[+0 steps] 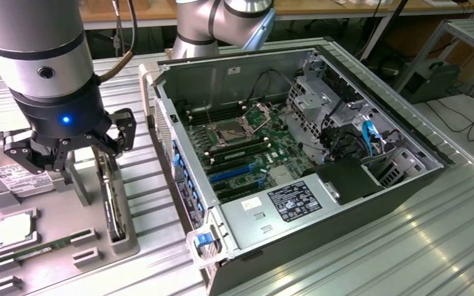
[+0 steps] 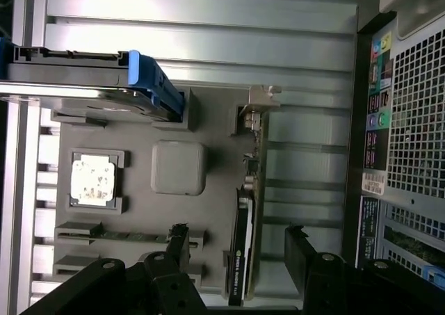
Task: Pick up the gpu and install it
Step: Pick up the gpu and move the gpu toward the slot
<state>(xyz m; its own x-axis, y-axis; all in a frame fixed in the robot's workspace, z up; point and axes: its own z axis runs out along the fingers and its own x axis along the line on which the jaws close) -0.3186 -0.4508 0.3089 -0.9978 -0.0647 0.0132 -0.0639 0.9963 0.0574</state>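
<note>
We see the claw (image 1: pixel 72 154) spread apart and empty, the gpu (image 2: pixel 241 249) standing on edge below its gap

The exterior view looks steeply down from high and well back over the worktop (image 1: pixel 402 246), taking in the open computer case (image 1: pixel 220 80) and, at the exterior view's left, the parts tray (image 1: pixel 56 213), which the wrist view shares, looking straight down from near past the claw (image 2: pixel 236 242).
</note>
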